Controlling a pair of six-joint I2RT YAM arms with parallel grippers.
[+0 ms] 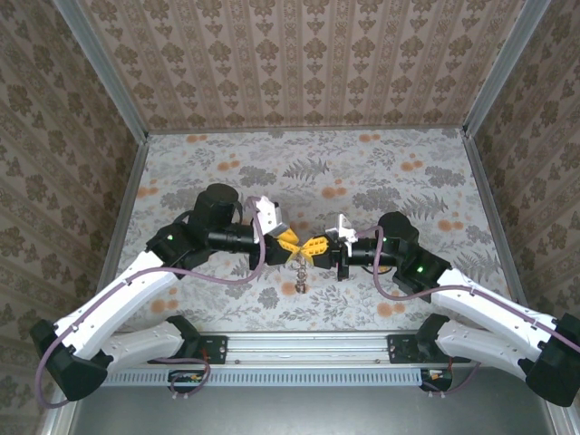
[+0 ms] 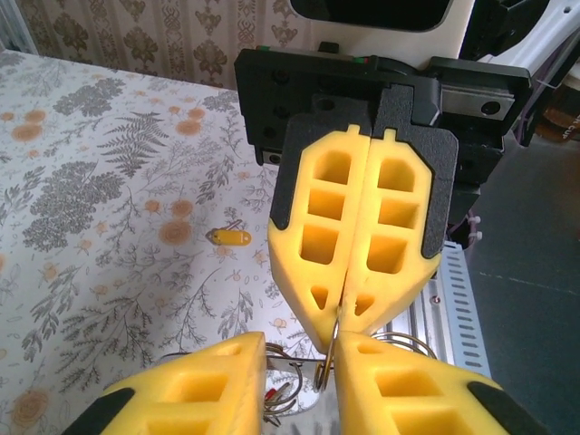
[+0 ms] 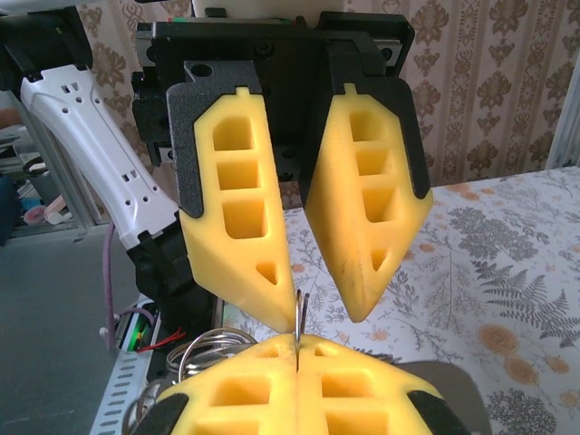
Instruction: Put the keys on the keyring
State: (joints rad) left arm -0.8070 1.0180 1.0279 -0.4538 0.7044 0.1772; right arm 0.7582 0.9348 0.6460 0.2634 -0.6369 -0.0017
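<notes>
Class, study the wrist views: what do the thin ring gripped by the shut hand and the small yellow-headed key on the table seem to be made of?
The keyring: probably steel wire, thin and grey with a bright glint. The key: its head looks like smooth opaque yellow plastic; too small to be sure.

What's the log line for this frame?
right pincer shut on keyring | left pincer open, straddling keyring | yellow-headed key loose on table
</notes>
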